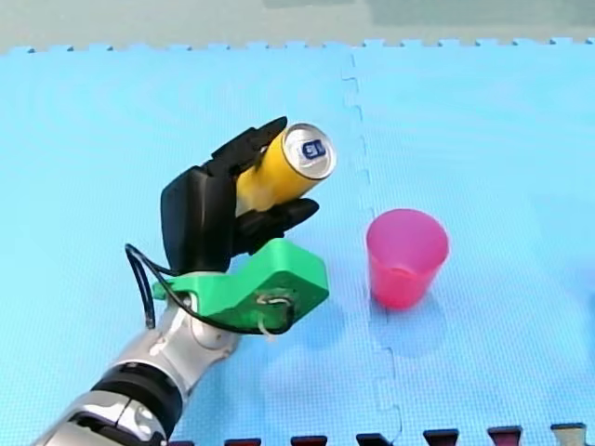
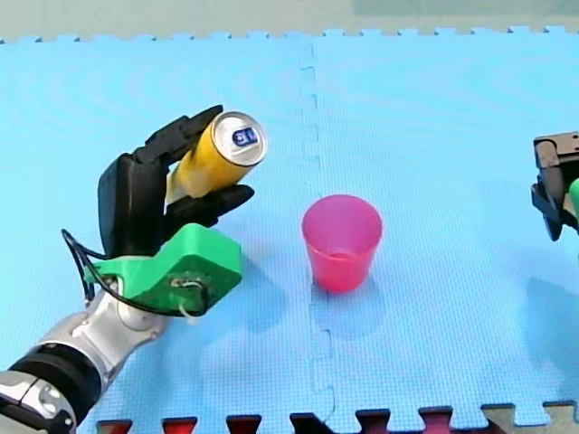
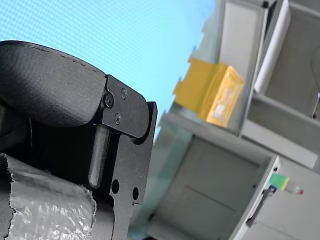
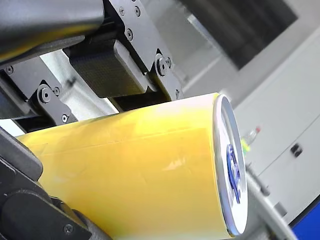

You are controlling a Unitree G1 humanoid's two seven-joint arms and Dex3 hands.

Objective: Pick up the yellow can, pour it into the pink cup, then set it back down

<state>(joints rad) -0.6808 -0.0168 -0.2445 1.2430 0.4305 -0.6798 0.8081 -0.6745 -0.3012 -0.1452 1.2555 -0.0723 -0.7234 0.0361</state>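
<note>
The left hand (image 1: 237, 200), raised over the mat's (image 1: 483, 121) left half, grips the can (image 1: 279, 172) tipped partway, top aimed right; the cup (image 1: 406, 257) stands upright beside the middle seam, apart; the right hand (image 2: 554, 181) hangs at the right edge.

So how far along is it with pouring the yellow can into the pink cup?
Pickup looks done: the left hand grips the yellow can clear of the blue mat. In hand is the pour: the can is tipped, top end nearest the pink cup, but beside the cup, not over it. Left: finishing the pour and setting the can down. The right hand is at the mat's right edge.
</note>
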